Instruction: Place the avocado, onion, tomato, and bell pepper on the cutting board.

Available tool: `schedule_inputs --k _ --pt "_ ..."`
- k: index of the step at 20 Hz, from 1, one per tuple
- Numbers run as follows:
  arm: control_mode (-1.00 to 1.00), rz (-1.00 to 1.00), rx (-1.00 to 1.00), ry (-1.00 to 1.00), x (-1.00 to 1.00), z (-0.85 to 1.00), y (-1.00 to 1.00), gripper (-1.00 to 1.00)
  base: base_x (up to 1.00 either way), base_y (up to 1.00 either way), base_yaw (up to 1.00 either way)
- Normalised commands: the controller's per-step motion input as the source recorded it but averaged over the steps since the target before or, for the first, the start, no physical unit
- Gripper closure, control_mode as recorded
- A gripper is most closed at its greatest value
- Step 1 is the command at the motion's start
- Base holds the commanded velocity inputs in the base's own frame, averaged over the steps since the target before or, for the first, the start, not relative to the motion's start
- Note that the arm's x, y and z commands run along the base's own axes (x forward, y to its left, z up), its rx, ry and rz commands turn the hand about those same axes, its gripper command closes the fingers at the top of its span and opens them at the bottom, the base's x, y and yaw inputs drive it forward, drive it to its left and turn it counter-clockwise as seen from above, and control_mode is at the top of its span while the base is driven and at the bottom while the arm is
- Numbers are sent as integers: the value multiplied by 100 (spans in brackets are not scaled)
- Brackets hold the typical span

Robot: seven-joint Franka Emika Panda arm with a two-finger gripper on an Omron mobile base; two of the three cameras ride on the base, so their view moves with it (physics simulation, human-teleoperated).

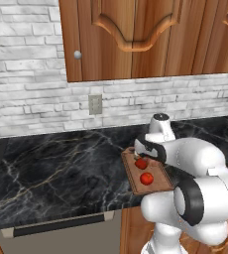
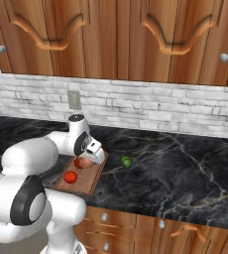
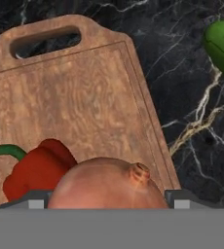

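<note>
Onion (image 3: 109,182) in pincer (image 2: 88,158) over cutting board (image 3: 75,97); avocado (image 2: 126,161) beside rim.

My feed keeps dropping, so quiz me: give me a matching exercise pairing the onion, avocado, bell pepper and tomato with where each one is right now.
Things:
1. onion
2. avocado
3. bell pepper
4. tomato

Places:
A. on the black counter, off to the right of the cutting board
B. lying on the board, red with a green stem, beside the onion
C. between the fingers of the end effector, over the board
D. alone on the near part of the board, closest to the robot

Pairs: 1-C, 2-A, 3-B, 4-D
</note>
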Motion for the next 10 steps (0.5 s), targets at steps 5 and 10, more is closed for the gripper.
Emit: schedule_inputs --k 5,10 --pt "-100 0 0 8 33 -16 0 100 0 0 0" --pt "-100 0 0 7 24 -20 -5 100 0 0 0"
